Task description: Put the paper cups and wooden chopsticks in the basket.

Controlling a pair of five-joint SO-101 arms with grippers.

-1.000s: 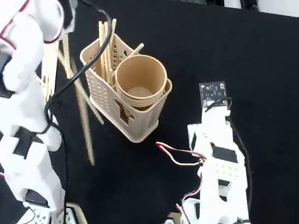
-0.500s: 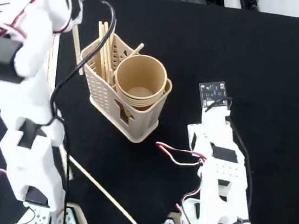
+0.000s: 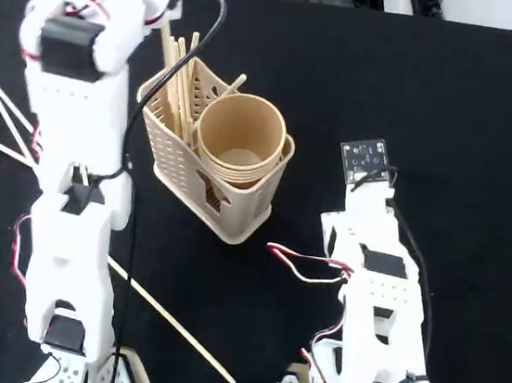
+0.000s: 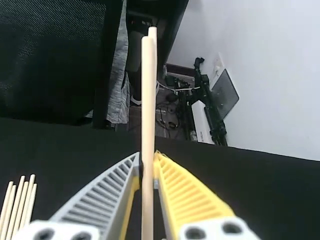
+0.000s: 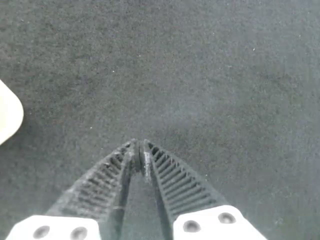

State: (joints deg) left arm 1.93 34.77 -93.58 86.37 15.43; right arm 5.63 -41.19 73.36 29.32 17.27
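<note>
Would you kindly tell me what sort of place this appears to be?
Probably a robotics lab or workshop: a left arm and right arm stand at a black-covered table with a practice basket, and cabled electronic gear sits on the floor by a white wall behind.

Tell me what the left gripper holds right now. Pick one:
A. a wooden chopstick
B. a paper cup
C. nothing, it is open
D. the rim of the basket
A: in the left wrist view the left gripper is shut on a wooden chopstick that sticks out past its fingertips.
</note>
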